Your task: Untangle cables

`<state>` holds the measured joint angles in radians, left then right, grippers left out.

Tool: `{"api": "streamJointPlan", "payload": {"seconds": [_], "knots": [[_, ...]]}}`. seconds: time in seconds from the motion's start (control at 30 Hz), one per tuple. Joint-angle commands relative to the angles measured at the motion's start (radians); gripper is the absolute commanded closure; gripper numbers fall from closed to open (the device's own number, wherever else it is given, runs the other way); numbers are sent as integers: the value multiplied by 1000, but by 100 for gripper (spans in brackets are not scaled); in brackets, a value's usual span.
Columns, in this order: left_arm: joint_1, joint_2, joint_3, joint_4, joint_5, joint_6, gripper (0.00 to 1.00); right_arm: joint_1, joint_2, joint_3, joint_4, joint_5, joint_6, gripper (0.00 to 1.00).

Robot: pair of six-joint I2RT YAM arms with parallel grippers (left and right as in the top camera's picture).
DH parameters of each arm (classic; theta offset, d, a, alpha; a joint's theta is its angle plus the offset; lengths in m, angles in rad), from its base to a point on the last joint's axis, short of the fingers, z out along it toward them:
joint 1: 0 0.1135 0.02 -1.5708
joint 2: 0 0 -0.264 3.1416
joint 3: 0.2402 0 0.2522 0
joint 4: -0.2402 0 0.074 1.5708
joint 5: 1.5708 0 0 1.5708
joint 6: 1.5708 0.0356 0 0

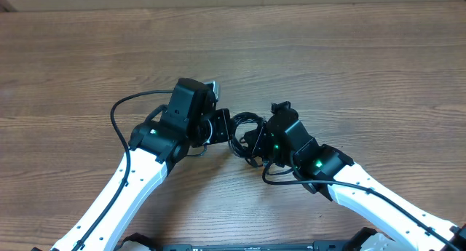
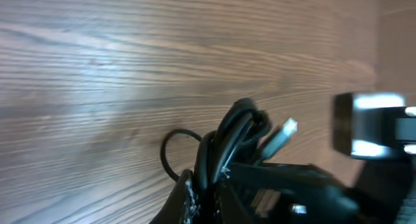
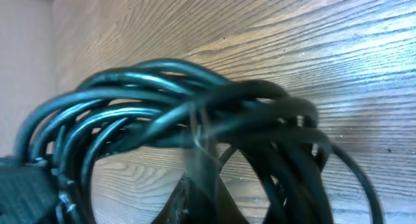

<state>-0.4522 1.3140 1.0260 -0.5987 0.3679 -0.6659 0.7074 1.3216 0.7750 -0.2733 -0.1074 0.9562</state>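
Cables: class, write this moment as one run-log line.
cables: one tangled bundle | left claw: shut on cables | right claw: against cables, grip unclear | plug: sticking out of bundle

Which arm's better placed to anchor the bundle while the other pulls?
Left, likely: the left pincer looks shut on the cables. The right pincer sits against loose loops, grip unclear.

The left white-shelled robot arm (image 1: 135,182) and the right white-shelled robot arm (image 1: 378,200) are each ending in a boxy matt black wrist housing (image 1: 191,105). Small green lights (image 1: 153,132) are glowing on the black parts, one on the left, two on the right. A thick black wire (image 1: 115,113) is looping beside the left arm.
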Motion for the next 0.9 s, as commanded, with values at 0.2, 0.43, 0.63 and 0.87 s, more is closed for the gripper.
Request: {"api": "streamJointPlan", "payload": {"seconds": [0.2, 0.43, 0.63, 0.87], "knots": [[0, -7, 13, 32, 35, -49, 96, 6, -6, 19, 13, -191, -219, 55], [1, -6, 13, 29, -13, -146, 96, -3, -185, 53, -113, -107, -255, 20], [1, -6, 13, 9, -84, -375, 96, -3, -423, 87, -313, 45, -249, 7], [3, -6, 13, -121, -211, -879, 91, -3, -520, 84, -599, 119, 19, 0]]}}
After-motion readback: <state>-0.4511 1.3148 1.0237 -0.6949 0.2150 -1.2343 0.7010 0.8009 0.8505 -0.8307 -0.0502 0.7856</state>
